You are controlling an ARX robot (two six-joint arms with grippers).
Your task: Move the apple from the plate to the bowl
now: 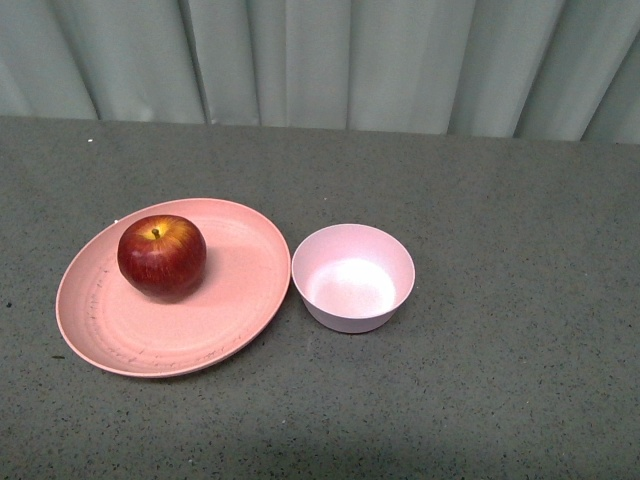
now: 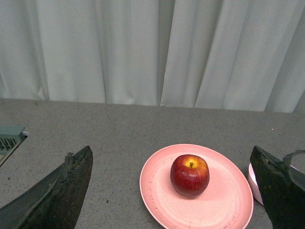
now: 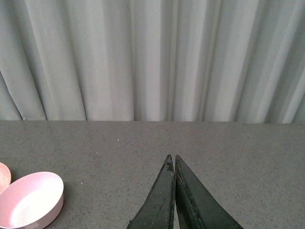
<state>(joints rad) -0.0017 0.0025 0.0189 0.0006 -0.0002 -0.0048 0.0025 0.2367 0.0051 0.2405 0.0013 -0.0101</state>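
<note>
Apple (image 1: 161, 255) is on the plate (image 1: 230, 310), sitting on its far-left part w/ the stem up. It's round, glossy and dark red, w/ a yellowish patch around the stem. The plate is wide, shallow and round, matte salmon pink, w/ faint dark scuffs along the near rim. The bowl (image 1: 350, 320) is right up against the plate's right edge, tbh can't tell if they actually touch. It's small, deep and pale pink w/ a whitish inside, nothing in it.

Everything rests on a grey speckled table (image 1: 500, 400) that looks a bit grainy. Behind the plate hangs a pale curtain (image 1: 350, 60) in soft vertical folds.

Left gripper (image 2: 171, 152) is short of the plate, above the tabletop. Its fingers (image 2: 62, 191) are dark rough-edged wedges spread wide apart, holding nothing, and the plate + apple show btwn them. Right gripper (image 3: 172, 160) is off on the bowl side of the plate, its two dark wedges pressed together tip to tip w/ nothing btwn.
</note>
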